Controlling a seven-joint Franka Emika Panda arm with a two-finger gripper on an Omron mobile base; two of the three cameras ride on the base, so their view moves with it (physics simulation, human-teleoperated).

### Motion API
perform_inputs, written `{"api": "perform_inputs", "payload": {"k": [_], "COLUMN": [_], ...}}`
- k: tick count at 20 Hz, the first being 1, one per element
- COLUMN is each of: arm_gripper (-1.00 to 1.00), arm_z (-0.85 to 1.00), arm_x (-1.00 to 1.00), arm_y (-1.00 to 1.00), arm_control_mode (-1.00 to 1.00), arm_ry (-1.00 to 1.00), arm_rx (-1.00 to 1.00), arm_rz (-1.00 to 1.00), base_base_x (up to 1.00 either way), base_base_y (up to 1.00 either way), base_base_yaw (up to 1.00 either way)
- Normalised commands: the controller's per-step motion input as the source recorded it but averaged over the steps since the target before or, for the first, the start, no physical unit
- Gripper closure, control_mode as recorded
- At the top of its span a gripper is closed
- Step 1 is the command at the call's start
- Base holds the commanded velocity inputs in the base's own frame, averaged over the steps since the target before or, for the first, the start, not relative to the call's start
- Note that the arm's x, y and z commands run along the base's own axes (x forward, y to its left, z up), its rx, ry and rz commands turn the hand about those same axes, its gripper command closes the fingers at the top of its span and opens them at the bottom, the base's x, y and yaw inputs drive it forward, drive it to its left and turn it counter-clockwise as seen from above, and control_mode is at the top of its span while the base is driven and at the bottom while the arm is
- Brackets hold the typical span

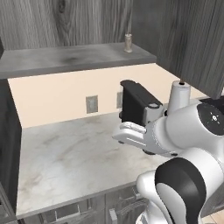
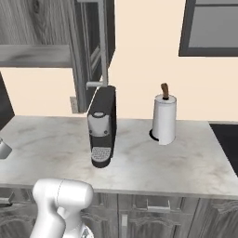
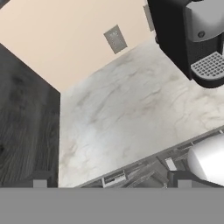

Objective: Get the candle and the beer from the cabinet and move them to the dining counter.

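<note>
Nothing of the task looks done yet, judging from how things lie: the candle [image 1: 128,42] stands on the grey shelf [image 1: 65,59] of the cabinet [image 1: 183,39], near the shelf's right front edge in the left base view, small and greyish-tan and too blurred to say more. I cannot make out the beer anywhere on the part of the shelf that shows. The cabinet door [image 2: 90,51] is swung open, seen edge-on in the right base view with its silver bar handle [image 2: 102,44] facing out. The gripper [image 3: 112,181] hangs low over the marble table [image 1: 74,157], well below the shelf and apart from the candle; in the hand view its 2 fingertips [image 3: 40,180] sit far apart at the bottom with only bare table and drawer fronts beyond them, so the jaws are wide and hold nothing. A black coffee machine [image 2: 102,132] stands on the table under the cabinet, and a white paper-towel roll [image 2: 164,119] stands further right. Left to do, as I judge it: raise the hand to the shelf, take the candle, carry it to the dining counter, then find and move the beer likewise.
</note>
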Motion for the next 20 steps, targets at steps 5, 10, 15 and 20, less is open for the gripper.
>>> {"api": "perform_inputs", "payload": {"k": [5,10,15,20], "arm_gripper": [-1.00,-1.00,-1.00,-1.00], "arm_z": [0.00,0.00,0.00,0.00], "arm_x": [0.00,0.00,0.00,0.00], "arm_y": [0.00,0.00,0.00,0.00], "arm_control_mode": [1.00,1.00,1.00,1.00], "arm_ry": [0.00,0.00,0.00,0.00], "arm_rx": [0.00,0.00,0.00,0.00], "arm_rz": [0.00,0.00,0.00,0.00], "base_base_x": [1.00,1.00,1.00,0.12], "base_base_y": [0.93,0.90,0.93,0.42], "base_base_yaw": [0.10,0.13,0.05,0.00]}}
